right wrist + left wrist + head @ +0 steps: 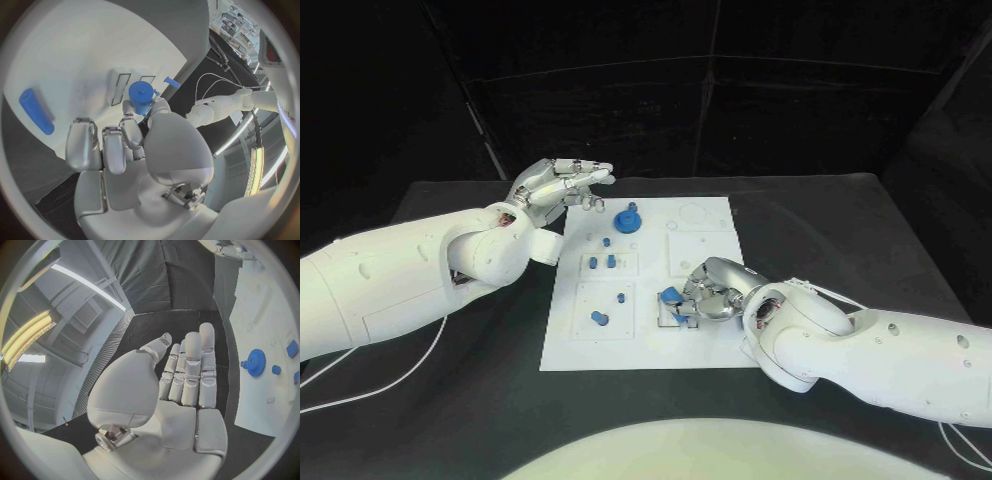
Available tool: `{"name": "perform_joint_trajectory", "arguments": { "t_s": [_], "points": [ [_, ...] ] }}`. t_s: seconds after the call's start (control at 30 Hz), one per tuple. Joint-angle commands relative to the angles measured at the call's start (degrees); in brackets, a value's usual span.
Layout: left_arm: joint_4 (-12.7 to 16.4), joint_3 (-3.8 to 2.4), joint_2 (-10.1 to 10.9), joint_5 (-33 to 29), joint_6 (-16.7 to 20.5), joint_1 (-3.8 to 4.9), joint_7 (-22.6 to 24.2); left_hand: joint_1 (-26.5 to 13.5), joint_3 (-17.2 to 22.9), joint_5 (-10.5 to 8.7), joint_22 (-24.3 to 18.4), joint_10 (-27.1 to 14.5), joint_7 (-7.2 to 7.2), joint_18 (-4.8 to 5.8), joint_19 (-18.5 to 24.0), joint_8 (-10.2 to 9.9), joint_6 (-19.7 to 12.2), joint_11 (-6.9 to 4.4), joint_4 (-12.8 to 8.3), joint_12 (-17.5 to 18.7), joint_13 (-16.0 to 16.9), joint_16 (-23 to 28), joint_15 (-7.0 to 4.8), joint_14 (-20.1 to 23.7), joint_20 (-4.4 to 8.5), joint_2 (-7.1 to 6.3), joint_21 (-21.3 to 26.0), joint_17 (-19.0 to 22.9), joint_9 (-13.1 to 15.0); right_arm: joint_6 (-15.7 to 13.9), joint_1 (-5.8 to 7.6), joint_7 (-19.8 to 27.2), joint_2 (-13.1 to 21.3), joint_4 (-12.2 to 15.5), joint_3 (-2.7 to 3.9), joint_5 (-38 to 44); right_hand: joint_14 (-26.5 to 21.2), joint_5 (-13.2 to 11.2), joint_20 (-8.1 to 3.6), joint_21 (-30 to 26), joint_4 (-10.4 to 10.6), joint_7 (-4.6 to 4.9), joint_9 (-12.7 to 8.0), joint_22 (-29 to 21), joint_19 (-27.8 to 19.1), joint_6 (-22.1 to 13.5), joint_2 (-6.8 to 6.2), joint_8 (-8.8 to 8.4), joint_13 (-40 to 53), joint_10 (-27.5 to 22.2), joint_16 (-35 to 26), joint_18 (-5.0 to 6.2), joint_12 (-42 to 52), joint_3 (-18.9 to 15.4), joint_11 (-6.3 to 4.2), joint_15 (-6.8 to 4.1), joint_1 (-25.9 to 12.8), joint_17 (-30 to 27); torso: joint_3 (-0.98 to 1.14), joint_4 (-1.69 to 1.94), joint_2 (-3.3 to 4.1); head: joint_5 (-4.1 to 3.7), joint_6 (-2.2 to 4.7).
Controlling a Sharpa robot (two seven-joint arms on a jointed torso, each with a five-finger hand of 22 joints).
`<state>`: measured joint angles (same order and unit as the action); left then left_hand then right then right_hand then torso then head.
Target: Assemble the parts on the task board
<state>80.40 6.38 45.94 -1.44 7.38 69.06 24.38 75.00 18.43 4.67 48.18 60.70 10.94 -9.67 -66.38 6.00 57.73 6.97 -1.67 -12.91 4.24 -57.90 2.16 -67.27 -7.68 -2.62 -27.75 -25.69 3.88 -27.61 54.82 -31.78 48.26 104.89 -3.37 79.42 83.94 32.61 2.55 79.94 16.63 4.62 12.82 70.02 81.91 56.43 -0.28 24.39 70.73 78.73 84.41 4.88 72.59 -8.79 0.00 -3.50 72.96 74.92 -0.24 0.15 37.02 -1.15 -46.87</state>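
right robot hand (711,290) pinches blue part (141,97) over task board (711,350).

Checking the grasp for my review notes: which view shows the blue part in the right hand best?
The right wrist view: the blue cylindrical part sits mostly in view at the fingertips of the right hand, over the white task board. In the head view that hand partly covers it. The left wrist view does not make it out.

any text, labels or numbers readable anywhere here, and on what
None can be read. The task board has only faint outlines and recesses, no legible print. The blue parts, the left robot hand and the right robot hand bear no visible markings.
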Motion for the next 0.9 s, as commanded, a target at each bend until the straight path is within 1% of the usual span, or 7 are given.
{"name": "perform_joint_trajectory", "arguments": {
  "t_s": [0.03,0.13,0.23,0.37,0.57,0.77,0.9],
  "points": [
    [0.1,-0.04,-0.1,-0.1,-0.9,0.09,0.0,0.1,-0.3,0.08,-0.1,-0.3,-0.09,-0.77,0.3,0.2,-0.2,-0.13,0.0,-0.4,0.0,0.0,-0.12,0.4,-0.14,0.28,0.3,0.1,0.0,0.8,0.05,-0.6,-0.4,-0.1,-0.01,0.0,3.9,-1.1,-0.14,0.4,0.0,-0.25,0.2,0.1,0.2,0.7,0.66,-0.23,0.1,0.4,0.2,-1.01,0.0,-0.7,-0.06,-0.42,-0.6,3.1,0.01,0.0,-0.05,0.01,-0.04],
    [0.1,-0.04,-0.1,-0.1,-1.0,0.09,0.0,0.1,-0.3,0.07,-0.1,-0.4,-0.08,-0.77,0.3,0.2,-0.2,-0.12,0.0,-0.4,0.0,0.0,-0.12,0.4,-0.14,0.28,0.3,0.1,0.0,0.9,0.05,-0.5,-0.6,-0.1,0.0,0.0,3.9,-3.9,-0.15,0.4,0.0,-0.31,0.4,0.1,0.1,0.9,0.88,-0.26,0.3,0.5,0.2,-1.01,0.0,-1.3,-0.1,-0.43,-1.4,3.1,0.02,0.0,-0.04,0.02,-0.03],
    [0.0,-0.04,-0.2,-0.1,-1.0,0.09,-0.1,0.1,-0.3,0.06,-0.1,-0.4,-0.03,-0.76,0.3,0.2,-0.3,-0.08,0.0,-0.4,0.0,0.0,-0.1,0.4,-0.14,0.26,0.3,0.1,0.0,0.8,0.05,-0.6,-1.0,-0.1,0.0,0.0,3.9,-9.9,-0.18,0.4,-0.1,-0.4,0.7,0.2,0.1,1.1,1.29,-0.23,0.5,0.6,0.2,-1.01,-0.1,-2.5,-0.14,-0.47,-2.8,3.1,0.0,-0.03,-0.01,0.07,-0.03],
    [0.0,-0.04,-0.3,-0.1,-1.1,0.09,-0.3,0.0,-0.4,0.06,-0.1,-0.5,-0.01,-0.76,0.3,0.2,-0.3,-0.06,0.0,-0.4,0.0,0.0,-0.09,0.5,-0.15,0.24,0.3,0.1,0.0,0.4,0.06,-1.3,-1.3,-0.3,0.0,0.0,3.9,-15.0,-0.22,0.4,0.0,-0.5,1.2,0.2,0.1,1.3,1.73,-0.06,0.8,0.7,0.2,-1.01,-0.1,-3.8,-0.2,-0.52,-4.3,3.2,-0.02,-0.02,-0.01,0.02,0.17],
    [0.0,-0.04,-0.5,-0.1,-1.3,0.1,-0.5,0.0,-0.4,0.05,-0.1,-0.5,0.0,-0.76,0.3,0.2,-0.3,-0.06,0.0,-0.4,0.0,-0.1,-0.08,0.5,-0.15,0.24,0.3,0.1,0.0,-0.6,0.06,-2.0,-1.4,-0.5,0.0,0.1,3.9,-20.5,-0.28,0.4,0.1,-0.6,1.9,0.2,0.1,1.3,2.2,0.28,1.0,0.7,0.1,-0.99,-0.4,-5.9,-0.27,-0.59,-6.9,3.1,-0.01,0.0,-0.02,0.06,0.14],
    [0.0,-0.04,-0.4,-0.1,-1.4,0.1,-0.6,0.0,-0.4,0.05,-0.1,-0.6,0.03,-0.75,0.3,0.2,-0.4,-0.03,0.0,-0.4,0.0,-0.1,-0.07,0.5,-0.16,0.2,0.4,0.1,0.0,-1.1,0.06,-2.0,-1.4,-0.3,0.0,0.1,3.8,-24.2,-0.27,0.3,0.1,-0.53,2.4,0.1,0.0,0.9,1.89,0.43,0.9,0.5,0.0,-0.98,-0.9,-7.1,-0.21,-0.55,-9.1,2.9,0.01,-0.03,-0.04,0.12,0.1],
    [0.0,-0.04,-0.5,-0.1,-1.4,0.1,-0.7,0.1,-0.4,0.06,-0.1,-0.7,0.05,-0.75,0.3,0.2,-0.4,-0.02,0.0,-0.4,0.0,-0.1,-0.06,0.5,-0.16,0.17,0.4,0.1,0.0,-1.3,0.06,-2.0,-1.2,-0.3,0.0,0.1,3.8,-24.7,-0.25,0.3,0.1,-0.52,2.5,0.1,0.0,0.8,1.85,0.49,0.9,0.4,0.0,-0.97,-1.0,-7.2,-0.19,-0.54,-9.4,2.9,0.0,-0.04,-0.08,0.1,0.09]
  ]
}}
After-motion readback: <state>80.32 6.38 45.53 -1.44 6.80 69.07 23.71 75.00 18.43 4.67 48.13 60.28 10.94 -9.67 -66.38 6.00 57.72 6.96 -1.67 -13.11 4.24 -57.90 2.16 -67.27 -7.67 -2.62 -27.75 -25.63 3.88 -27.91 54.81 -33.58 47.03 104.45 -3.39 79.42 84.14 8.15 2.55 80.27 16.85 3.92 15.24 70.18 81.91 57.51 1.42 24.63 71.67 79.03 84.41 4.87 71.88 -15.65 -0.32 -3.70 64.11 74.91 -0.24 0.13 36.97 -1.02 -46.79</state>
